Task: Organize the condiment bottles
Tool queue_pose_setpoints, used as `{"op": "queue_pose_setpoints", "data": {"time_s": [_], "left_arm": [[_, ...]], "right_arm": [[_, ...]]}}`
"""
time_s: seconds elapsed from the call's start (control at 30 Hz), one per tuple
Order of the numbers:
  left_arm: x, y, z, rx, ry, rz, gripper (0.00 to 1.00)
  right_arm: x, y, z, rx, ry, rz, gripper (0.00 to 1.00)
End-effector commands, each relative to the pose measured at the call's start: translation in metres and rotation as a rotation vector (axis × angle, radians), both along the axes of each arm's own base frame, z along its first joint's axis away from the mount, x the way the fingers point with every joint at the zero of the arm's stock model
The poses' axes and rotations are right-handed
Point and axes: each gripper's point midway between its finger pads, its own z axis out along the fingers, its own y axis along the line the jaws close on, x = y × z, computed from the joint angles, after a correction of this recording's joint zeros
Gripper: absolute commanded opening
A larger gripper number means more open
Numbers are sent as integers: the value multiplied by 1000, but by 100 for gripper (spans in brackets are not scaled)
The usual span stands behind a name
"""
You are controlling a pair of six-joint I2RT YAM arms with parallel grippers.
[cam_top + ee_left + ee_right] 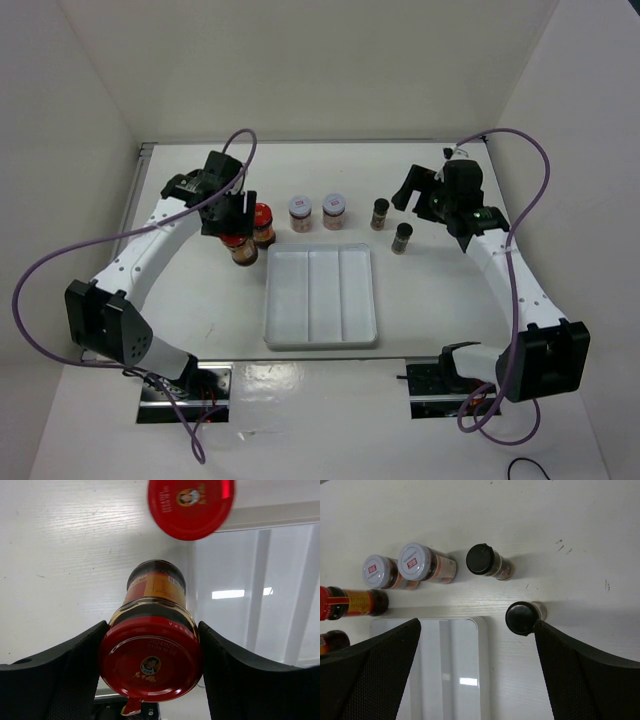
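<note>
**Risk check: left claw on a red-lidded jar, tray unfilled**

Layout: the tabletop (450, 300) carries the white divided tray (320, 298) at centre frame. None of its three compartments holds a jar yet.

Left claw (151, 627): closed on the held red-lidded jar (150, 655), with a pad against each side of the lid. In the top view this jar is just left of the tray's upper-left corner. I cannot tell whether its base is off the tabletop.

Right claw (477, 625): spread wide and holding nothing, above the tray's upper-right corner.

Risks, as I judge them:
1. The grip is on the smooth round lid only, so the heavy glass body below could swing or slip out during a fast move.
2. The tray rim is close, and a low carry could catch the jar's base and tip it.
3. The second red-lidded jar (190, 505) stands just beside the held one, so a sideways sweep could knock it.
4. The nearer black-capped jar (522, 617) stands well below the right claw's finger (580, 675). A misaligned descent could topple it.
</note>
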Motion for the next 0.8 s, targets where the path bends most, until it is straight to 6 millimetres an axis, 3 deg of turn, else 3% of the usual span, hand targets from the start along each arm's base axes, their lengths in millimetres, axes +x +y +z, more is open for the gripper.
{"op": "queue_pose_setpoints", "data": {"time_s": [0.0,0.13,0.4,0.77], "left_arm": [[2,-21,40,-47,-87,-55,34],[2,-43,51,-64,-105,-105,34],[4,-90,39,-83,-79,-193,34],[23,-118,17,-94,-70,-219,34]], "right_arm": [[0,0,-9,-23,18,0,99],[1,-3,-9,-33,17,-15,99],[0,-5,-11,-40,25,-23,99],[-1,-9,-13,-60,31,-34,99]]}}
